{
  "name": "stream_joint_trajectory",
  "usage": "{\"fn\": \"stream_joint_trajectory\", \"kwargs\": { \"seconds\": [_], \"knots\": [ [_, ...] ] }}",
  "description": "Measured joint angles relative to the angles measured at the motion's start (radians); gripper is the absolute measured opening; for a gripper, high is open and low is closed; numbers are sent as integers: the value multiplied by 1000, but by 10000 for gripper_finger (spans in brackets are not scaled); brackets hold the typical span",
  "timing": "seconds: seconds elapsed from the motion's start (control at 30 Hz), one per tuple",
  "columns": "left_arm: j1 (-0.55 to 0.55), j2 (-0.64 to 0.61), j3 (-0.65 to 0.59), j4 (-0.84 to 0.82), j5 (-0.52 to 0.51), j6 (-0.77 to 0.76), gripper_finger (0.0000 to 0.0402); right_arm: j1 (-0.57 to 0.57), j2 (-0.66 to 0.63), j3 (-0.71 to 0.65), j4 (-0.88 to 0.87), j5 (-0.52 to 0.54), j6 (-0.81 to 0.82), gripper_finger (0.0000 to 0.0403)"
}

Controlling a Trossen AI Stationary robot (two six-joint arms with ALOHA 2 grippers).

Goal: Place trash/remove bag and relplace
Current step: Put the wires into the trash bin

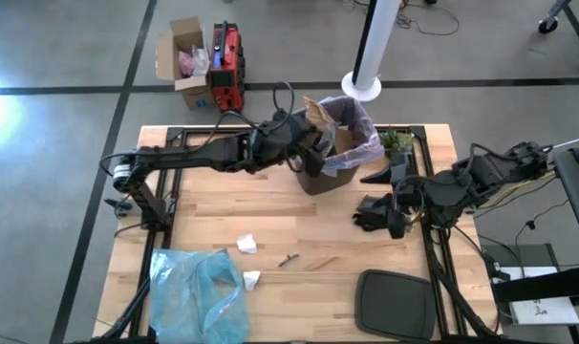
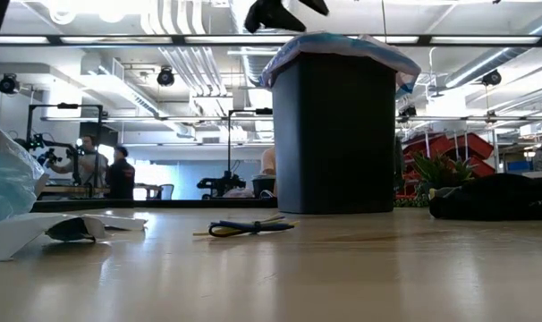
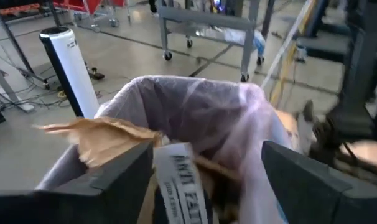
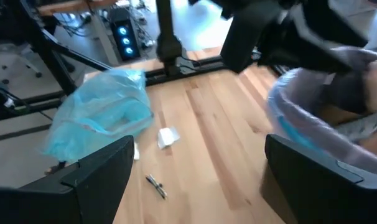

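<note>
Inside bag [image 3: 195, 112]: white wrapper [image 3: 182, 180] reading "ANTI FAT..." (rest hidden)

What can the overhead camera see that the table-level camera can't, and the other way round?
Only the overhead view shows both arms whole, the black lid near the table's front edge, and the cardboard box on the floor. Only the table-level view shows people at benches in the room behind. Both show the black bin with its lavender bag, the light-blue bag, white paper scraps and a small twist tie.
</note>
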Motion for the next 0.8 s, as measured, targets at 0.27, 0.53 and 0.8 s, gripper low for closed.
{"fn": "stream_joint_trajectory", "kwargs": {
  "seconds": [0.27,0.53,0.8],
  "knots": [
    [-120,-161,-1,-476,1,-121,290,58,162,-145,328,-78,-65,348],
    [-302,-245,-85,-757,2,-315,273,43,412,-138,369,-105,-165,348],
    [-482,-286,-259,-747,4,-566,274,-17,625,-138,502,-206,-237,348]
  ]
}}
